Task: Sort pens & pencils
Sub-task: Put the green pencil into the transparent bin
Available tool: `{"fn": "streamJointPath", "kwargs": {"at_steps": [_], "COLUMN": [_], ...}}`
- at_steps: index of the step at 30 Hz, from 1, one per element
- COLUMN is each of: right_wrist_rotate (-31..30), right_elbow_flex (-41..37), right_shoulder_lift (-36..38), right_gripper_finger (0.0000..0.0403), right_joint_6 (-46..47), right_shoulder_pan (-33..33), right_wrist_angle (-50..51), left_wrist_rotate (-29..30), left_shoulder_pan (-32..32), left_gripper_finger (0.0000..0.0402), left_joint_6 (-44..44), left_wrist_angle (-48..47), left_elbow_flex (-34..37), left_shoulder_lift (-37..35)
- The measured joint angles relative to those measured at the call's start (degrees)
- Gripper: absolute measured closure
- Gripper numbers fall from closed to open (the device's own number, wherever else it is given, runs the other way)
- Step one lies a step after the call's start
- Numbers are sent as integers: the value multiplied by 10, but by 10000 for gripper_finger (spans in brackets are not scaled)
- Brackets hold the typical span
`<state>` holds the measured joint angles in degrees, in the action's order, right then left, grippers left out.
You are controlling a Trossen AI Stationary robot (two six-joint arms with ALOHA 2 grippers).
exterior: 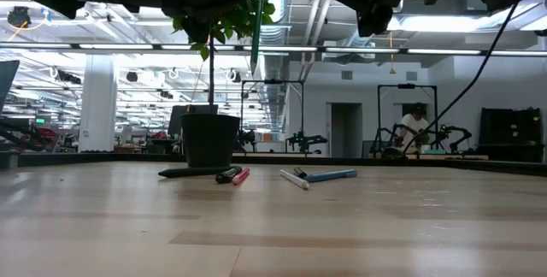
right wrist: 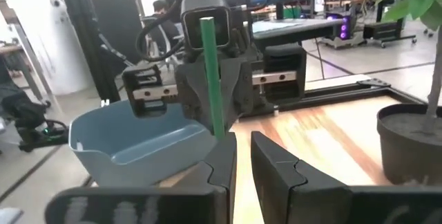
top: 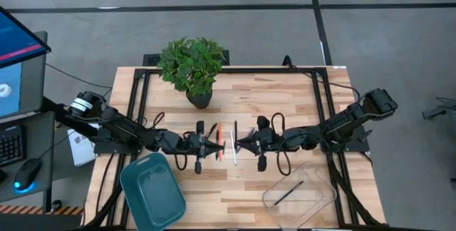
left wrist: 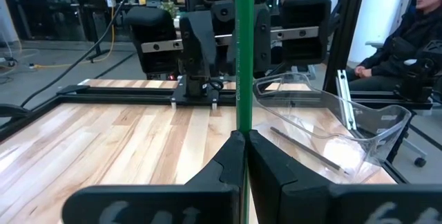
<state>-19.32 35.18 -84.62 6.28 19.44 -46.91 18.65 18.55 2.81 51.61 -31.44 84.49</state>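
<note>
A green pencil stands upright in my left gripper, which is shut on it above the table's middle. My right gripper is open and faces the left one at close range, its fingertips just short of the pencil. Several pens lie flat on the table below. They include a black one, a red one, a white one and a blue-grey one. One more black pen lies in the clear container. My left gripper pinches the green pencil's shaft between its two fingers. They come level from the table's left and lie across the pencil. The pencil stands upright, with length showing above and below the fingers. Its lower end hangs clear of the table.
A teal bin sits near the table's near-left edge. A clear container stands at the near right. A potted plant stands at the far middle. People sit in the room beyond the table.
</note>
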Motion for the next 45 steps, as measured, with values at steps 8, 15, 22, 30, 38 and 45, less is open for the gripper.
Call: {"fn": "streamJointPath", "kwargs": {"at_steps": [8, 15, 22, 30, 38, 45], "right_wrist_rotate": [-2, -2, -4, -3, -3, -4], "right_elbow_flex": [33, 92, 99, 99, 99, 99], "right_shoulder_lift": [0, 0, 0, 0, 0, 0], "right_gripper_finger": [335, 335, 335, 335, 335, 335], "right_joint_6": [-3, -3, -7, -8, -6, -3], "right_shoulder_pan": [4, 11, 15, 15, 8, -11], "right_wrist_angle": [79, 186, 191, 205, 222, 204], "left_wrist_rotate": [0, 0, 0, 0, 0, 0], "left_shoulder_pan": [0, 0, 0, 0, 0, 0], "left_gripper_finger": [401, 401, 401, 401, 401, 401], "left_joint_6": [0, 0, 5, 5, 5, 5], "left_wrist_angle": [0, -5, -7, -10, -12, -12], "left_elbow_flex": [0, 0, 0, 0, 0, 0], "left_shoulder_lift": [0, 0, 0, 0, 0, 0]}}
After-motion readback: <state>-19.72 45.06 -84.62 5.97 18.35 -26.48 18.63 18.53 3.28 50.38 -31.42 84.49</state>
